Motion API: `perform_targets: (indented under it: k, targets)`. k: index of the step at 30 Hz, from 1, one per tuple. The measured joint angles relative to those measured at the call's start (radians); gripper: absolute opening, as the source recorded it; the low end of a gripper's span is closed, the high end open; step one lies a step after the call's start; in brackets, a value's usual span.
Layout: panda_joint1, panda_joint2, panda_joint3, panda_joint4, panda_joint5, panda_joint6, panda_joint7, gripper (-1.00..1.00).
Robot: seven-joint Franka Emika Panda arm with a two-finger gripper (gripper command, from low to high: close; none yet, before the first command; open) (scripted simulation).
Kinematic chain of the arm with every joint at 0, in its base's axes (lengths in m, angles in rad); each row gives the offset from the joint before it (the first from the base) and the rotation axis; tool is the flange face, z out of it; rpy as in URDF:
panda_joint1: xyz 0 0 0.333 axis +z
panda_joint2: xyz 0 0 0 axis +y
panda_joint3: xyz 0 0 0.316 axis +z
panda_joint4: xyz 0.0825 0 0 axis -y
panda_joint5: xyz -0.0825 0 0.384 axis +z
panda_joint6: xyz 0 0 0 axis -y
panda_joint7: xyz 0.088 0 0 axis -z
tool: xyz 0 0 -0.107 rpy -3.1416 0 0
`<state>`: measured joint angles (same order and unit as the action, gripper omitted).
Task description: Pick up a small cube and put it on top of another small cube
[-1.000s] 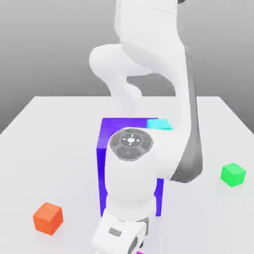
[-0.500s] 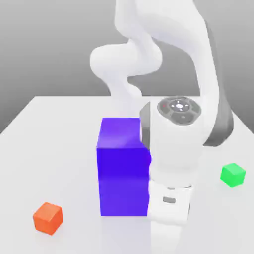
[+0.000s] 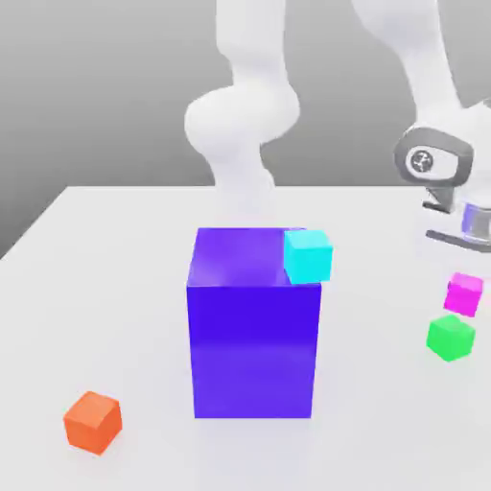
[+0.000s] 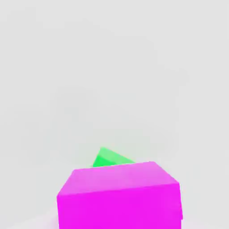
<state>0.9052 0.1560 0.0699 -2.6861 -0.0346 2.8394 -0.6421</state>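
Magenta cube (image 3: 465, 293) hangs just above the green cube (image 3: 451, 337), apart from it. I see my gripper (image 3: 468, 273) clamped on it.

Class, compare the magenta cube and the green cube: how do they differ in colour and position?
The magenta cube is pink-purple; the green cube is bright green. The magenta cube hangs in the air beneath the gripper; the green cube rests on the table. Both look plain and about equal in size.

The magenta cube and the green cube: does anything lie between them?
No. In the exterior view the magenta cube hangs just above the green cube, with only bare air between.
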Motion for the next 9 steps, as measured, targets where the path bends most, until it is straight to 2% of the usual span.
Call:
perform_targets:
  k: [6,9]
  targets:
    - [0.001,0.014,-0.003,0.000,-0.004,0.014,0.003,1.00]
    - [-0.001,-0.051,0.002,-0.003,0.014,-0.046,-0.011,1.00]
